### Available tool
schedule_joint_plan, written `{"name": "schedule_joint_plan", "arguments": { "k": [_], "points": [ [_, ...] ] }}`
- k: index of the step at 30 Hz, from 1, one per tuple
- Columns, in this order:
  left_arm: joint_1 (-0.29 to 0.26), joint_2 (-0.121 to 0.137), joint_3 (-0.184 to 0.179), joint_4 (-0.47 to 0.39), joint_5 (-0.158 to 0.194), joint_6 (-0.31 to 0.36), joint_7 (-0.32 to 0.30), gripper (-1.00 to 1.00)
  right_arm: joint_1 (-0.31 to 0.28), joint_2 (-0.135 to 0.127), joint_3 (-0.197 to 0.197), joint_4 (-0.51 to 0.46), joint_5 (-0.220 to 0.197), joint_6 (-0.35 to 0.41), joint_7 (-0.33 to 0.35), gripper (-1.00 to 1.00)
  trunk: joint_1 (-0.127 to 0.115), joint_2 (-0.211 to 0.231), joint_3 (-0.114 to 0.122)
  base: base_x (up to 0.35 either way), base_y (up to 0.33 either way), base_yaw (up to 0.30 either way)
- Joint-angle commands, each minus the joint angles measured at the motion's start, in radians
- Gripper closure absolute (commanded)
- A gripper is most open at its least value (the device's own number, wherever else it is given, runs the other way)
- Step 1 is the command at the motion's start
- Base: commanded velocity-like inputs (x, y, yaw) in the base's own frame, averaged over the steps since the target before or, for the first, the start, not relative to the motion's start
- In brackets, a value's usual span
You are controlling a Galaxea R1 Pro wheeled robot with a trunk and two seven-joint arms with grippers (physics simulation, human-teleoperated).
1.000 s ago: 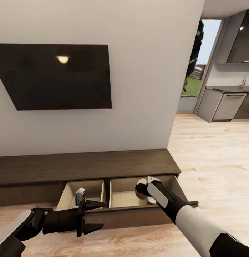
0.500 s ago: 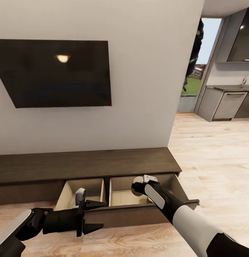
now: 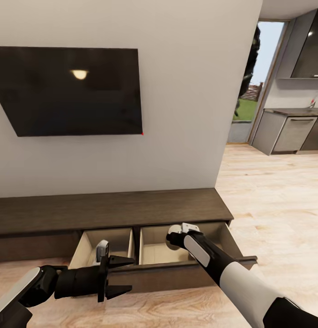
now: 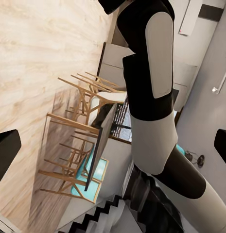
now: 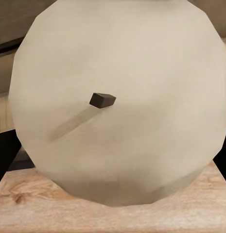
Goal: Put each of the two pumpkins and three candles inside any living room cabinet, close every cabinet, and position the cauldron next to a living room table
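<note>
Right wrist view: a candle (image 5: 120, 104) sits between my fingers, its pale top and dark wick facing the lens, so I judge my right gripper (image 3: 173, 238) clamped on it. It hangs over the right open drawer (image 3: 155, 252) of the cabinet (image 3: 109, 211). It seems light, stiff and smooth-sided; gripping across its round wall suits it. My left gripper (image 3: 125, 274) is spread, holding nothing.

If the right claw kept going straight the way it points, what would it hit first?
Probably the pale floor of the open drawer. The right claw points down into it with a candle held in front, so the candle would likely touch first.
</note>
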Motion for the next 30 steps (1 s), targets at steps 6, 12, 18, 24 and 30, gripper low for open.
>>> {"name": "schedule_joint_plan", "arguments": {
  "k": [6,12,18,24,30],
  "points": [
    [-0.001,0.001,-0.001,0.000,0.011,-0.001,0.009,-1.00,-0.001,-0.001,0.041,0.001,-0.009,0.000,-0.008,1.00,0.000,-0.001,-0.001,0.065,0.006,0.000],
    [-0.001,0.001,-0.001,0.000,0.011,-0.001,0.009,-1.00,-0.001,0.000,0.045,0.003,-0.010,0.001,-0.008,1.00,0.000,-0.001,-0.001,0.097,0.000,0.000],
    [-0.001,0.001,-0.001,0.000,0.011,-0.001,0.009,-1.00,-0.001,0.004,0.045,0.003,-0.014,0.012,-0.008,1.00,0.000,-0.001,-0.001,0.051,0.009,0.000],
    [-0.001,0.001,0.000,0.000,0.011,-0.001,0.009,-1.00,0.000,0.012,0.045,0.005,-0.017,0.023,-0.009,1.00,0.000,-0.001,-0.001,0.023,0.005,0.000],
    [-0.001,0.001,0.000,0.000,0.011,0.000,0.009,-1.00,-0.001,0.022,0.045,0.008,-0.020,0.024,0.007,1.00,0.000,-0.001,-0.001,0.001,0.000,0.000]
  ]
}}
